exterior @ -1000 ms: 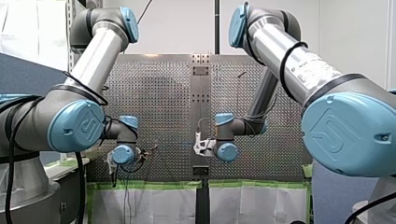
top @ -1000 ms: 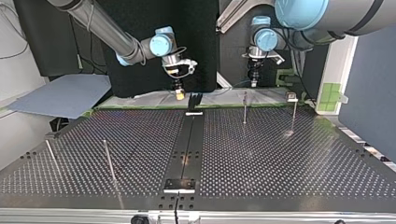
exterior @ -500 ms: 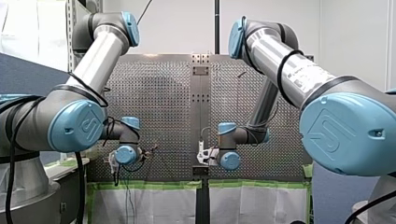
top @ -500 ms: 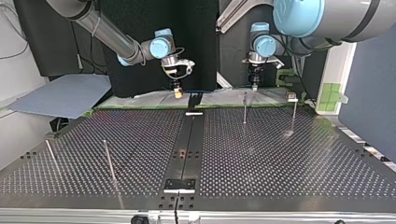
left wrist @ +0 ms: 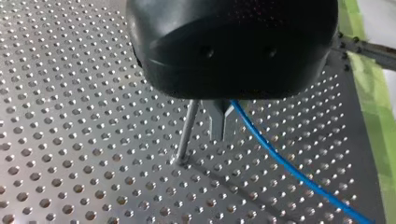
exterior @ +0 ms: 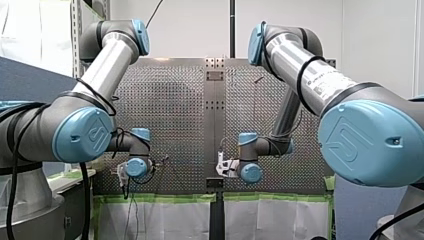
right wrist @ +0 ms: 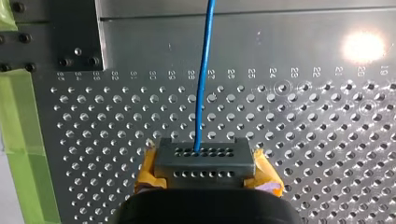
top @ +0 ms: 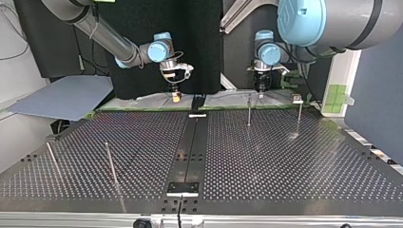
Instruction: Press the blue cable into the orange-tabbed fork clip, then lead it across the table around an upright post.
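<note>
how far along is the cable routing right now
Done: nothing visibly; no clip with the cable seated shows. In hand: the right hand grips the blue cable, which also runs past the left hand beside an upright post. Left: pressing into the clip, rounding a post.

Wore silver tubes and pale-blue logo-embossed joint caps on my left arm (exterior: 106, 56) and my right arm (exterior: 306, 71); carried black cables looped round both; showed yellow pads (right wrist: 148, 173) at my right gripper (right wrist: 204, 161).
</note>
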`<state>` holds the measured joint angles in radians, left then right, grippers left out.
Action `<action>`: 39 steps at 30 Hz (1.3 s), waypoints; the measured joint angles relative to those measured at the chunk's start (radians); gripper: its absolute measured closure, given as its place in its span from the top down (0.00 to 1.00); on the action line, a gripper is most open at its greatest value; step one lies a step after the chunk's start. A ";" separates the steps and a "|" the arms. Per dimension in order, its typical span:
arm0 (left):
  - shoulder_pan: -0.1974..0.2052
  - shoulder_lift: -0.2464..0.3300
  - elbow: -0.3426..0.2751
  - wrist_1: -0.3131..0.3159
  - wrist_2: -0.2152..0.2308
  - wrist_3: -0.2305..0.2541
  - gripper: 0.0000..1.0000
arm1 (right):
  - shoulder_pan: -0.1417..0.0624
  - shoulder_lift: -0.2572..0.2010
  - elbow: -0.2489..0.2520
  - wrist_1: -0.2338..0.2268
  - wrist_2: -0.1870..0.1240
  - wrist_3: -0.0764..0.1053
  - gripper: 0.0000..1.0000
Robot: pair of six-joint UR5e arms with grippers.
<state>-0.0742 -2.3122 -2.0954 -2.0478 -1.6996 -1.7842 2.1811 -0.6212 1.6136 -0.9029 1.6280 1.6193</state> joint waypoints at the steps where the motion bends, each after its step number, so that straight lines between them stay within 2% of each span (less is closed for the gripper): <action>1: 0.002 0.000 0.004 -0.002 0.000 -0.002 0.00 | -0.001 0.000 0.000 0.000 0.000 0.000 0.00; 9: 0.015 0.000 0.013 -0.007 0.001 -0.007 0.00 | -0.006 0.006 -0.006 0.000 -0.004 -0.002 0.00; 16: 0.017 0.000 0.013 0.000 0.003 -0.004 0.00 | -0.008 0.043 -0.017 0.005 -0.005 -0.005 0.00; 23: 0.017 0.000 0.013 0.004 0.003 0.005 0.00 | -0.013 0.054 -0.030 0.011 -0.005 -0.003 0.00; 39: 0.018 -0.010 0.013 0.000 0.011 0.016 0.00 | -0.051 0.062 -0.036 0.012 -0.002 -0.002 0.00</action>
<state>-0.0561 -2.3218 -2.0821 -2.0483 -1.6889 -1.7683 2.1300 -0.5589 1.5778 -0.8906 1.6262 1.6169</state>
